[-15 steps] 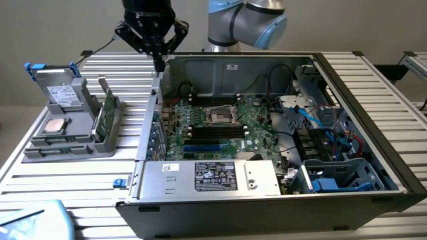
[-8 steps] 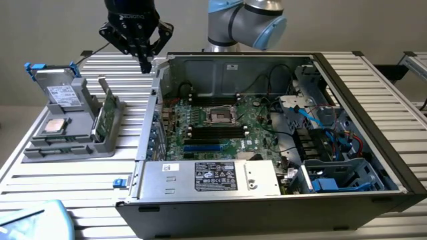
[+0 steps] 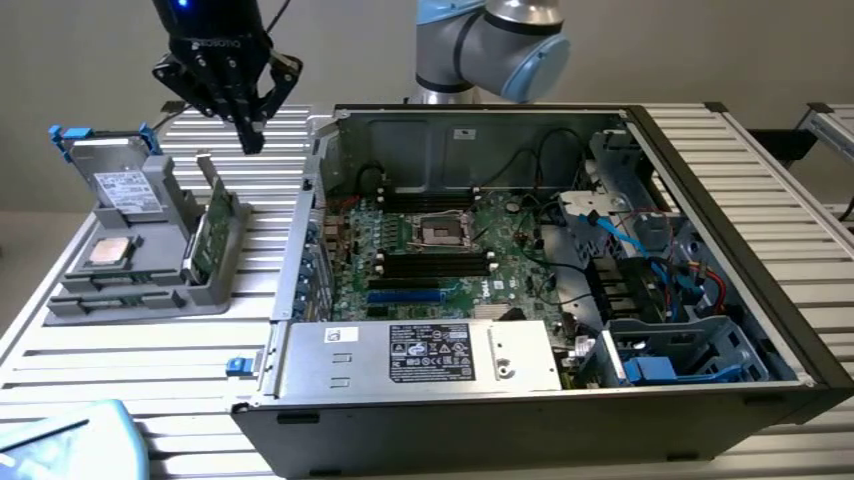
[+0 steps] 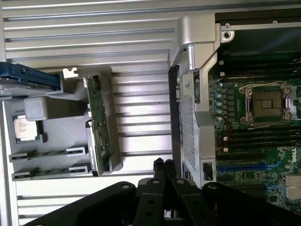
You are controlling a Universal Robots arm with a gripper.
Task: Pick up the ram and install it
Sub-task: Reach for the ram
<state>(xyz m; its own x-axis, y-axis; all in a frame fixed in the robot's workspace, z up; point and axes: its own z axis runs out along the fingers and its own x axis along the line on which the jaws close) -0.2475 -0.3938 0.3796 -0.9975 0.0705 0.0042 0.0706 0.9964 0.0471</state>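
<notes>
Empty gripper (image 3: 250, 135), closed tight, near the edge-on ram (image 3: 211, 228), its lower edge hidden in gray holder (image 3: 134, 295).

— Where is the gripper (image 3: 251, 138) relative to the computer case (image 3: 534, 430)?
— Outside it, beyond the case's side wall on the exterior view's left, higher than the case's rim, pointing straight down.
— And its fingers (image 4: 158, 165)?
— Pressed tip to tip, with nothing between them. The black linkages spread wider above the tips.
— The arm?
— A grey elbow joint (image 3: 497, 40) with a blue cap sits behind the case's rear wall, higher than the rim.
</notes>
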